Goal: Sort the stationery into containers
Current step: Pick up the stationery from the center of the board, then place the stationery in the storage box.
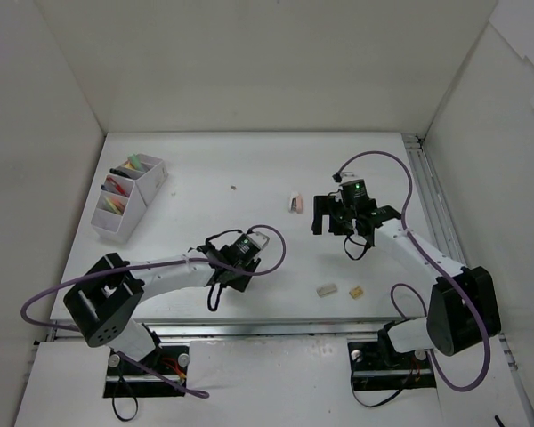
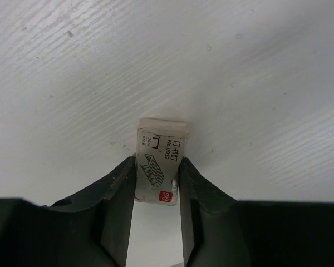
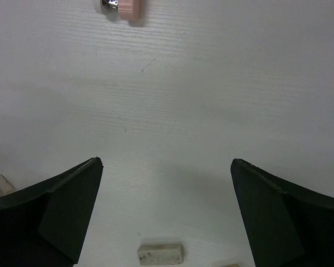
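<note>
Your left gripper (image 2: pixel 157 165) is pinching a small staple box (image 2: pixel 162 139). In its wrist view you can see one black finger pressed against each long side of the box. The far end of the box sticks out past the fingertips, with its printed label facing up. The box lies low on the white table (image 1: pixel 249 169), though you cannot tell from these views whether it rests on the surface or has lifted off it. From above you find the left gripper (image 1: pixel 249 245) and the staple box (image 1: pixel 260 238) near the front of the table, a little left of centre, with the arm stretched out low from its base.

To the right of the box, towards the front edge, you have two block erasers lying just beside each other but apart: a whitish eraser (image 1: pixel 327 289) and a tan eraser (image 1: pixel 357 290). Further back, near the middle of the table, lies a small pink item (image 1: pixel 295 203) with a shiny metal part.

Your right gripper (image 1: pixel 345 222) hangs over the table between that pink item and the erasers, its jaws spread wide and holding nothing. In its own view the right gripper (image 3: pixel 167 161) frames bare table, with the whitish eraser (image 3: pixel 160 253) low between the fingers and the pink item (image 3: pixel 125 6) at the top edge.

Well away at the far left stands the white organiser (image 1: pixel 116 227), set at an angle. Its three compartments already hold green, pink and yellow pieces.
</note>
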You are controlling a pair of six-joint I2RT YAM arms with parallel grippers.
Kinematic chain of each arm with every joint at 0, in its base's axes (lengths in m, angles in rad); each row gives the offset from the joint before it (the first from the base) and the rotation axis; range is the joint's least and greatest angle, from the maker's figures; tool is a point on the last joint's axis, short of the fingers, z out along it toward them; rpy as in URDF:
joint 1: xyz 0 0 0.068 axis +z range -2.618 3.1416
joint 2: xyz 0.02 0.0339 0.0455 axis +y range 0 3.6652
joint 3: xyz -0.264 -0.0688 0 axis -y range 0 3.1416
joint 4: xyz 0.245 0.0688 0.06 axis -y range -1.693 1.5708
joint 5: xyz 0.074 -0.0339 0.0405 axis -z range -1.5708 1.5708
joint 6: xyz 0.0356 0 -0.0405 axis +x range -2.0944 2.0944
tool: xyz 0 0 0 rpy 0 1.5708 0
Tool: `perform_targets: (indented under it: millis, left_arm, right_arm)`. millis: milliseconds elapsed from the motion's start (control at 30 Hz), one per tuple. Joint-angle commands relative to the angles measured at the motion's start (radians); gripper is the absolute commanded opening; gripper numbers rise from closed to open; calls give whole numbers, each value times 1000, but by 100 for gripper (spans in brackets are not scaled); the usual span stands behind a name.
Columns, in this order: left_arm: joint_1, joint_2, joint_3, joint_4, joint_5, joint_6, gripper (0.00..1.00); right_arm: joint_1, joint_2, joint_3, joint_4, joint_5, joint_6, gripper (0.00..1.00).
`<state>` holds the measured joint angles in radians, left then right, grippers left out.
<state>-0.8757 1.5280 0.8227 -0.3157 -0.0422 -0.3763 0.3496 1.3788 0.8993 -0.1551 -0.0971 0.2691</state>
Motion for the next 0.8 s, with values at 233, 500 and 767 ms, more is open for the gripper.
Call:
perform_targets:
  millis: [233,500,767]
  left_arm:
    - [202,-77,188,-72,-201,57,0]
    - [472,69,625,-163,-203,183,0]
    - [699,427,1272,-406,-251,-15,0]
  right_arm:
    - [-18,-27,44,9,37,-21,98]
    - [-46,51,128,9,39,-37,98]
    - [-92,124,214,8,45,-22,98]
